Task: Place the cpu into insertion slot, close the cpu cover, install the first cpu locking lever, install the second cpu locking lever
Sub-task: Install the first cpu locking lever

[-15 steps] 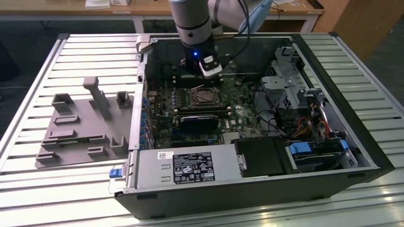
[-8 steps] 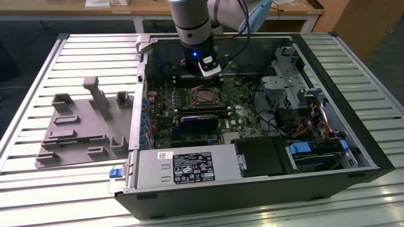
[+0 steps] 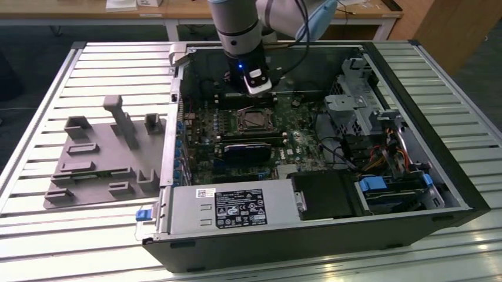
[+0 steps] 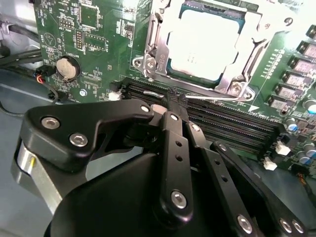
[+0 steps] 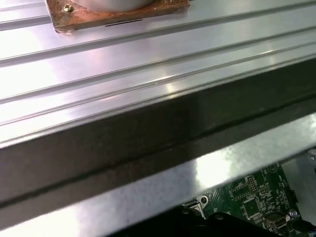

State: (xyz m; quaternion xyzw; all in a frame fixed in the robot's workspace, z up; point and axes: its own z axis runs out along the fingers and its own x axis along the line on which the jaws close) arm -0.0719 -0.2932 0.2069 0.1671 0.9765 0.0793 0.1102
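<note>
While your arm hung inside the open computer case on the slatted metal table, its pincer sat low over the green motherboard. Its 2 tips were drawn together, with no gap showing in the second wrist view.

You had the cpu lying flat in the insertion slot, dull silver face up. The cpu cover was down over it, and the chip's face showed through the frame's central window.

A thin metal lever rod ran along the socket edge nearest the long black memory slots. Your pincer's tips stood right at that rod, between the socket and the memory slots. I could not tell whether they touched it or gripped it.

A round coin cell battery sat on the board, well apart from the socket.

In the exterior view, the socket lay near the middle of the board, just below your pincer. The power supply sat along the near wall of the case. Outside the case, toward the exterior view's left, a grey moulded fixture tray rested on the table.

In the first wrist view, you saw the table's ribbed surface, the case's edge and 1 corner of the board.
</note>
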